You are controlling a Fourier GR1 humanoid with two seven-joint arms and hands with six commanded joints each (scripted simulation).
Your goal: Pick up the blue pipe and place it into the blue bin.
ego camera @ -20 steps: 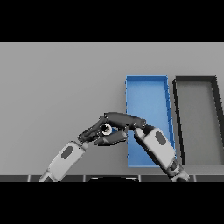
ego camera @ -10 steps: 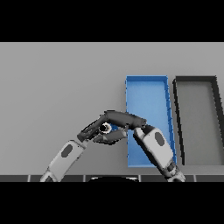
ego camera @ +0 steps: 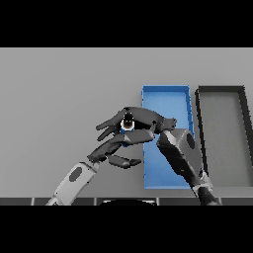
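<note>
Pipe: short blue pipe [ego camera: 127,125], dark round end facing me, sits in my right hand [ego camera: 143,123], fingers curled round it, just left of blue rectangular bin [ego camera: 165,95], above grey table [ego camera: 59,99]. My left hand [ego camera: 111,148] just below and beside it, fingers loosely spread, holding nothing. Dark grey rectangular bin [ego camera: 222,92] lies right of blue one, side by side.

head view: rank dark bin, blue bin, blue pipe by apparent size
1. dark bin and blue bin: look about alike. The right arm covers part of the blue one, so I won't rank them.
2. blue pipe: by far the smallest, mostly hidden in the right hand; only its round end shows.
</note>
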